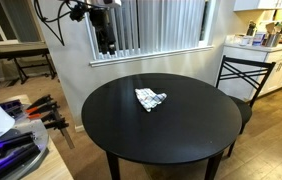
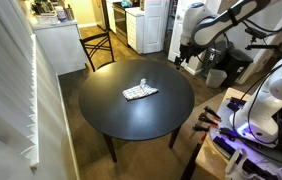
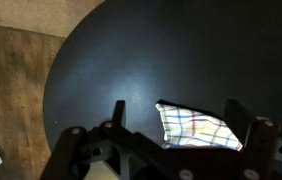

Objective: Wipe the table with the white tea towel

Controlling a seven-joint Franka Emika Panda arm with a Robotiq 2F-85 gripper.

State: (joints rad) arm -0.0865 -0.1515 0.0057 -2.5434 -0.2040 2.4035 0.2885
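— Gripper [image 3: 174,108] sits closest, along the bottom edge of the wrist view. How are its fingers [image 3: 116,115] set?

— Spread wide apart, with only air between them. They grip nothing and touch nothing.

— What lies under them?

— The round black table [image 3: 131,60], the biggest thing around. It fills most of the wrist view, well beneath the fingertips, and wooden floor [image 3: 11,80] shows past its rim. In both exterior views the gripper [image 1: 105,40] [image 2: 186,55] hangs high, clear of the tabletop [image 1: 171,140] [image 2: 121,118].

— Next in size?

— A black chair [image 1: 243,75] [image 2: 98,45] with a crossed back, drawn up to the table on the side away from the fingers.

— And the cloth?

— The white tea towel [image 3: 196,127], checked with coloured lines, lies crumpled on the tabletop near its middle [image 1: 150,99] [image 2: 140,92]. In the wrist view it shows in the gap between the two fingers, far below them and apart from both.
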